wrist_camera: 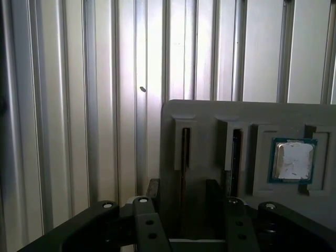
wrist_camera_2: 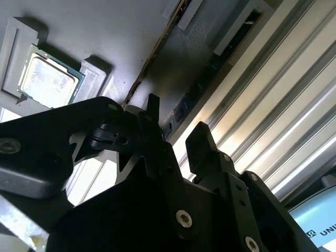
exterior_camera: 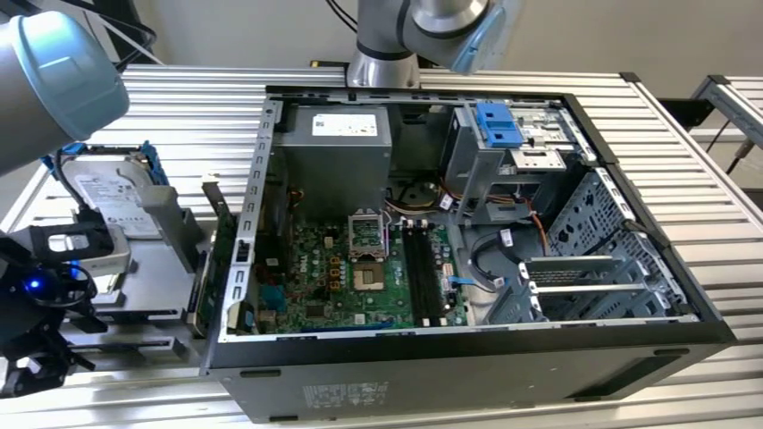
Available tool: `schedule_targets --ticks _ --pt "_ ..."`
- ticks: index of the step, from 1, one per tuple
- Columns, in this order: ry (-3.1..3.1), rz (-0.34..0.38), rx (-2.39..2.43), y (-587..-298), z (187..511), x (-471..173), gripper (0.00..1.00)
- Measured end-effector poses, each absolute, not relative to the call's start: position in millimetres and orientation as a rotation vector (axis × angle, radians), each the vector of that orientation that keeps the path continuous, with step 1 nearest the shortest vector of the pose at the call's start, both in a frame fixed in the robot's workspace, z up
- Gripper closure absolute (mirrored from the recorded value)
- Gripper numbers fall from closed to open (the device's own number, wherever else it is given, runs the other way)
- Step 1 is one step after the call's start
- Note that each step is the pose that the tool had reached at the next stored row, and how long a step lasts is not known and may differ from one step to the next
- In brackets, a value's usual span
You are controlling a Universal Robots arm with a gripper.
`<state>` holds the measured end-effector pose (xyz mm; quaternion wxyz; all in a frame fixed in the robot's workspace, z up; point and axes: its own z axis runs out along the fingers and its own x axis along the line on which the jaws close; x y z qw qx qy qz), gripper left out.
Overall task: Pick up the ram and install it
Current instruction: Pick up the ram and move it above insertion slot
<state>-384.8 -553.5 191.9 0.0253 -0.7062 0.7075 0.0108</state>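
gripper [wrist_camera: 182,185]: open, moderately wide. In the first wrist view its two black fingers [wrist_camera: 152,191] stand apart at the near edge of the tray, one on each side of a slot. Can't tell if either finger touches anything.
ram [wrist_camera: 185,149]: thin dark stick, seen edge-on, upright in that slot and in line with the gap between the fingers. Not gripped.
tray [wrist_camera: 210,113]: grey moulded holder lying on the table. Two narrow parallel slots, then a square pocket beside them.
neighbour slot [wrist_camera: 234,152]: on the chip side, outside the fingers. Dark inside; contents can't be made out.
chip [wrist_camera: 292,160]: small square silver part, flat in its pocket, well clear of the gripper.
exterior view: the gripper body [exterior_camera: 30,371] sits low at the exterior view's left, just beside the tray and outside the PC case [exterior_camera: 667,340].
hard drive [exterior_camera: 107,192]: silver with a blue bracket, propped up on the far part of the tray.
motherboard [exterior_camera: 346,277]: flat on the floor of the open case. Its black memory slots [exterior_camera: 420,264] run side by side, well apart from the ram.
table [exterior_camera: 667,116]: ribbed aluminium slats under everything.
install: not done, ram is in the tray.
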Motion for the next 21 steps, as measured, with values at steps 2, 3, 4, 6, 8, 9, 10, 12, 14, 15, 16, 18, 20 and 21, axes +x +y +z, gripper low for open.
schedule_targets --ticks 2,3,4,6,8,9,10,12,14,15,16,18,20,21 --pt "2.187 0.033 -2.184 -553.5 191.8 -384.8 1.0" --pt "2.187 0.033 -2.184 -553.5 191.8 -384.8 1.0" --pt "2.188 0.033 -2.184 -553.5 191.7 -384.8 1.0" --pt "2.187 0.034 -2.184 -553.5 191.7 -384.8 1.0" --pt "2.188 0.033 -2.184 -553.5 191.6 -384.8 1.0" --pt "2.188 0.033 -2.184 -553.5 191.6 -384.8 1.0" --pt "2.188 0.033 -2.184 -553.5 191.5 -384.8 1.0" --pt "2.188 0.033 -2.184 -553.5 191.4 -384.8 1.0" --pt "2.188 0.033 -2.184 -553.5 191.3 -384.8 1.0" --pt "2.188 0.033 -2.184 -553.5 191.3 -384.8 1.0" --pt "2.188 0.033 -2.184 -553.5 191.2 -384.8 1.0" --pt "2.187 0.034 -2.184 -553.5 191.1 -384.8 1.0" --pt "2.188 0.033 -2.184 -553.5 191.0 -384.8 1.0" --pt "2.188 0.033 -2.184 -553.5 191.0 -384.8 1.0"
